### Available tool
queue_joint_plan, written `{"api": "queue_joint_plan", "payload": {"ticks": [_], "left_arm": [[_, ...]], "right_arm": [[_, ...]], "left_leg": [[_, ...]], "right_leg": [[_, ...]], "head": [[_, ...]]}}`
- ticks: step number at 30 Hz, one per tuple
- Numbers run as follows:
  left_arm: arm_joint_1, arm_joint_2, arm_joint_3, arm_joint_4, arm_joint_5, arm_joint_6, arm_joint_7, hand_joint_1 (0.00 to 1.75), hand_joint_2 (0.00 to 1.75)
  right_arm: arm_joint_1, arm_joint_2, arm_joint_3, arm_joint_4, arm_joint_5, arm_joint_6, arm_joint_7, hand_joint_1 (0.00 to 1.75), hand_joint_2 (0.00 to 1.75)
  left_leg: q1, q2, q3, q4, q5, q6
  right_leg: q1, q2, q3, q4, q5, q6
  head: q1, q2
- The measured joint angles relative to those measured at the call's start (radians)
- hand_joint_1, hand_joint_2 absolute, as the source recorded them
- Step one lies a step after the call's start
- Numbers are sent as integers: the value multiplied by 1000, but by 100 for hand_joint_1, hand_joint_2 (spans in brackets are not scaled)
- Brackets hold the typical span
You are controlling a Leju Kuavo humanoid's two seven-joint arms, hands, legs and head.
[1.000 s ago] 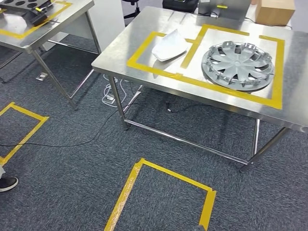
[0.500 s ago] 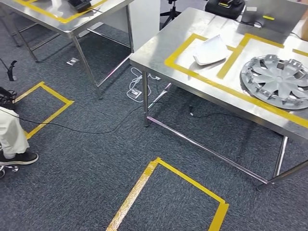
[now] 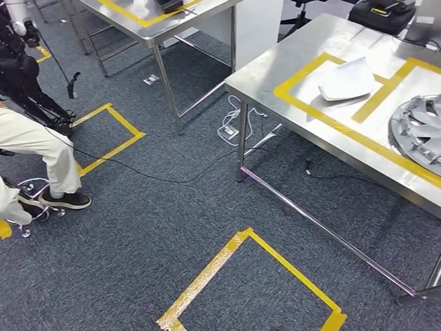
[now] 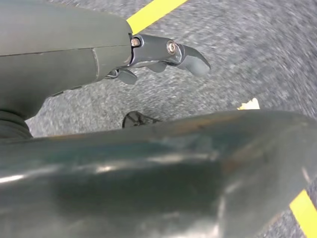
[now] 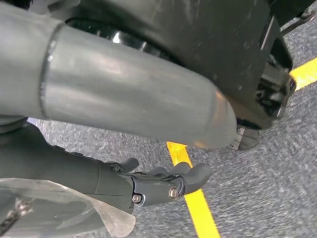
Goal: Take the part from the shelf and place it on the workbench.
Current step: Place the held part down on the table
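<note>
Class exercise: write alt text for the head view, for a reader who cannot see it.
A steel workbench at right carries yellow tape outlines, a white part in one and a grey wheel cover at the frame edge. Grey carpet below shows taped yellow squares, and a seated person's leg is at left.

white part (image 3: 347, 80) | lying flat | on workbench (image 3: 291, 65), inside yellow tape

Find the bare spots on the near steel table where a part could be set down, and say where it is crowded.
On the workbench, the unmarked strip along the near edge, outside the yellow tape, is bare. The left taped box has room in front of the white part. The right box is crowded: the hubcap fills much of what shows of it.
</note>
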Motion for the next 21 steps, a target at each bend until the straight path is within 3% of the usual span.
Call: {"api": "queue_joint_plan", "payload": {"ticks": [2,4,5,7,8,10,12,13,14,15,16,17,18,19,21], "left_arm": [[1,0,0,0,1,1,1,0,0],[-2,0,0,0,3,1,1,0,0],[-3,0,-1,0,3,0,1,0,0],[-1,1,-1,0,4,-1,1,0,0],[1,1,-1,0,5,-2,1,0,0],[0,1,-1,0,6,-3,1,0,0],[-3,1,-1,0,6,-3,0,0,0],[-3,0,-1,1,6,-3,0,0,0],[-3,0,-1,1,6,-3,0,0,0],[-3,0,-1,1,6,-3,0,0,0],[-2,0,-1,1,6,-3,0,0,0],[-3,0,-1,1,6,-4,0,0,0],[-3,0,-1,1,6,-5,0,0,0],[-4,0,-1,1,6,-6,0,0,0],[-4,0,-1,1,6,-7,0,0,0]], "right_arm": [[-2,0,0,0,3,1,0,0,0],[-2,0,1,0,6,2,0,0,0],[-3,0,1,0,7,2,-1,0,0],[-7,0,1,0,9,2,-2,0,0],[-8,0,1,0,10,2,-3,0,0],[-9,0,2,0,11,2,-4,0,0],[-5,0,2,0,12,3,-5,0,0],[-3,0,2,0,12,3,-5,0,0],[-1,0,2,0,13,3,-4,0,0],[0,0,2,0,13,3,-4,0,0],[1,0,2,0,13,3,-4,0,0],[0,0,2,0,13,3,-4,0,0],[0,0,2,1,13,3,-4,0,0],[-1,0,2,1,14,3,-4,0,0],[-2,0,2,3,14,2,-4,0,0]], "left_leg": [[2,28,70,-131,65,0],[-3,61,128,-245,100,11],[-7,68,137,-268,101,18],[-11,52,134,-270,100,32],[-10,43,134,-272,102,39],[-7,24,135,-277,107,52],[-8,2,133,-277,108,60],[-10,-11,132,-277,108,62],[-12,-25,132,-276,108,63],[-13,-40,133,-276,108,64],[-13,-54,135,-275,107,63],[-13,-69,136,-274,107,62],[-14,-82,135,-271,105,59],[-13,-95,132,-267,105,56],[-9,-118,123,-264,106,43]], "right_leg": [[0,-22,6,0,-4,5],[5,-42,11,2,-11,16],[7,-51,14,2,-14,22],[6,-64,19,1,-17,34],[4,-54,18,4,-23,40],[0,-5,-8,61,-63,48],[0,42,-73,195,-128,46],[0,50,-107,260,-149,44],[1,53,-129,295,-152,42],[1,55,-133,292,-134,40],[1,59,-119,249,-99,37],[0,72,-91,179,-57,34],[-2,99,-63,112,-28,33],[-4,123,-39,61,-10,31],[-4,150,-19,26,-10,29]], "head": [[0,0],[0,0],[1,0],[2,0],[3,0],[7,0],[10,0],[10,0],[10,0],[10,0],[10,0],[10,0],[10,0],[10,0],[9,0]]}}
